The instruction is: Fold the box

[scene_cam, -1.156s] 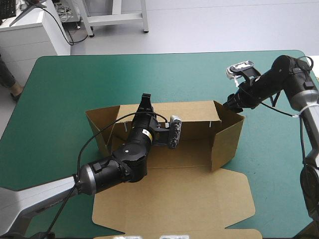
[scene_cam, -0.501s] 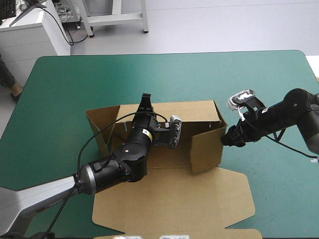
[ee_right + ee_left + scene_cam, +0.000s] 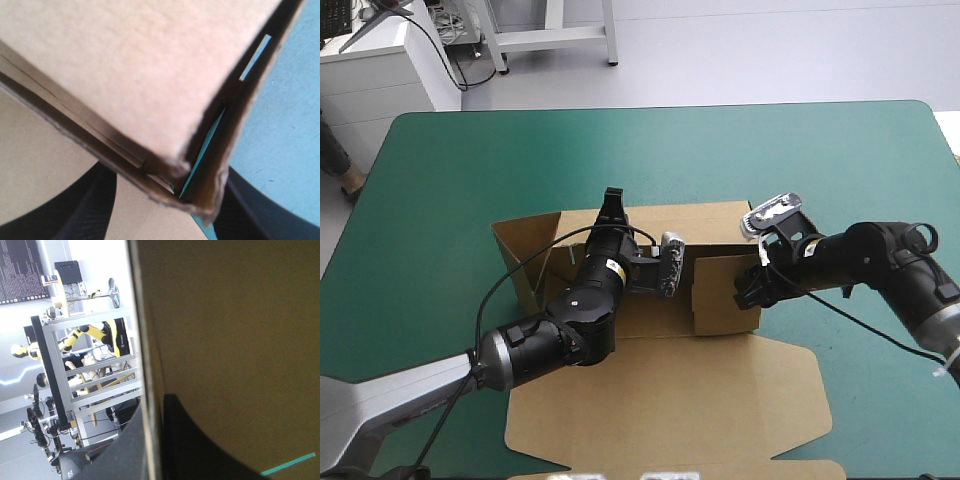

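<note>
Mo: Right gripper (image 3: 751, 287) has come way in since the earlier shot and shoved the side wall (image 3: 720, 300) along with it. That wall now stands further inside the box (image 3: 720, 400). The box itself sits mid-table (image 3: 450, 180), lid part flat toward the near edge. Any tips for finishing this bit?

Jo: Looks to me like the wall-folding step. I'd keep the push square to the wall and fairly low, so it ends up snug against the back wall (image 3: 710, 225) instead of skewing. Go slow, since board like this probably buckles if you lean on one corner. Left gripper (image 3: 611, 206) should just act as the anchor.

Mo: What are the fingers doing?

Jo: The right ones stand wide apart with nothing pinched. In the wrist view the wall's corner sits between them, touching or nearly, can't say which. The left ones are clamped on the back wall's top edge, one finger on each side of the board.
</note>
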Controlling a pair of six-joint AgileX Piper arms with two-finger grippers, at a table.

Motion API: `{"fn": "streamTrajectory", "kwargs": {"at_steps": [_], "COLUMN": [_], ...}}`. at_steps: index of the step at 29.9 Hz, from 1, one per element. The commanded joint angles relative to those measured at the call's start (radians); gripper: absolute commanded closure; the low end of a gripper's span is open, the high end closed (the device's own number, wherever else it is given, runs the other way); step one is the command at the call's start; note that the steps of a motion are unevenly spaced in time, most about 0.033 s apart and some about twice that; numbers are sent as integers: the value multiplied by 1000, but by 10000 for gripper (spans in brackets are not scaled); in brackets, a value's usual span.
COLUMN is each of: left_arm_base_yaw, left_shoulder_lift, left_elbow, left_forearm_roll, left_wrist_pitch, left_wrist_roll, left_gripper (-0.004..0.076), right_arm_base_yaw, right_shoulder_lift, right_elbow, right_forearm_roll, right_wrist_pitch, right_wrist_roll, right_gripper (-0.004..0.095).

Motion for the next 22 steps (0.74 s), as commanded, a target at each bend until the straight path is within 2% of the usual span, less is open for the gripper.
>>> {"fn": "streamTrajectory", "kwargs": {"at_steps": [1,5,8,14,19,22], "left_arm_base_yaw": [-8,-8,-8,-8,-8,-8], "left_shoulder_lift": [-28,-28,-28,-28,-28,-28], "left_elbow": [-12,-12,-12,-12,-12,-12], "left_forearm_roll": [-3,-3,-3,-3,-3,-3], "left_wrist_pitch": [-66,-66,-66,-66,-64,-64], "left_wrist_roll": [1,1,1,1,1,1], "left_gripper": [732,732,732,732,732,732], "right_arm_base_yaw": [86,158,189,236,255,255], "right_shoulder_lift": [-28,-28,-28,-28,-28,-30], "right_elbow": [-21,-21,-21,8,116,133], "right_forearm_roll": [-129,-334,-407,-401,-403,-403], "right_wrist_pitch": [-123,-164,-167,-211,-340,-352], "right_wrist_roll": [170,409,511,557,569,570], "right_gripper": [413,432,466,466,467,467]}}
